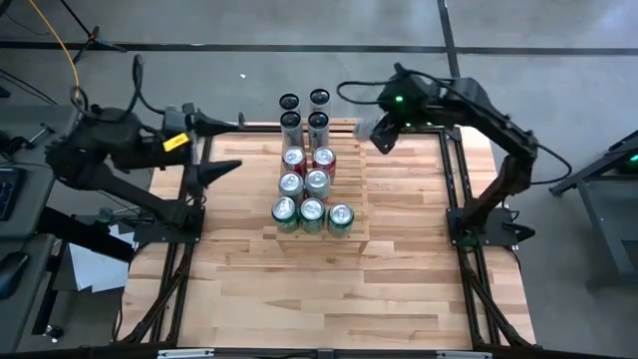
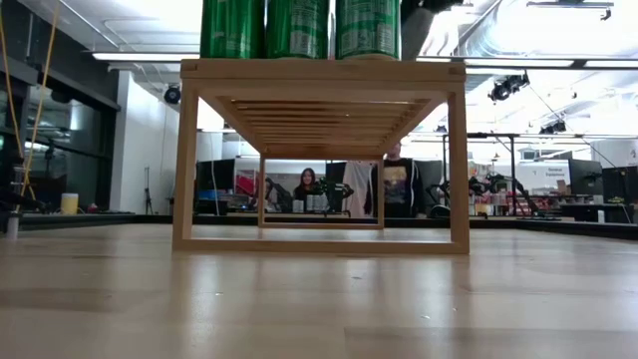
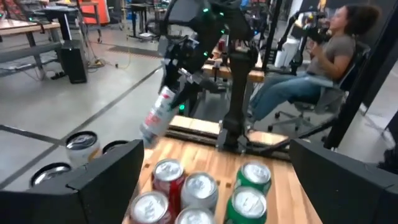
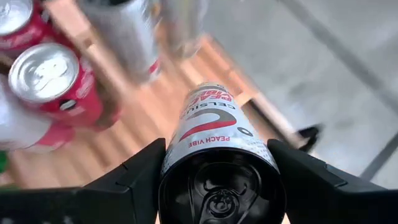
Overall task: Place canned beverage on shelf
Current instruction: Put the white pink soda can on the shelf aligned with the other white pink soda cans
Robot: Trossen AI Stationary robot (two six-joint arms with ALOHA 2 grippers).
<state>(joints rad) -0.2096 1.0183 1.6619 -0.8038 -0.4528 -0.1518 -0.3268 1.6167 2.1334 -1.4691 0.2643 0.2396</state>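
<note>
High view: right gripper (image 1: 380, 134) sits over the shelf's (image 1: 354, 179) far right corner, fingers part-closed around a slim white can (image 4: 214, 134), tilted. Ten cans already fill the shelf's left and middle; the right column looks free behind its one green can. I'd level the can upright first, lower it beside the red can (image 1: 324, 160) without clipping it, then release. Left gripper (image 1: 221, 170) waits wide open, holding nothing, by the shelf's left edge.
</note>
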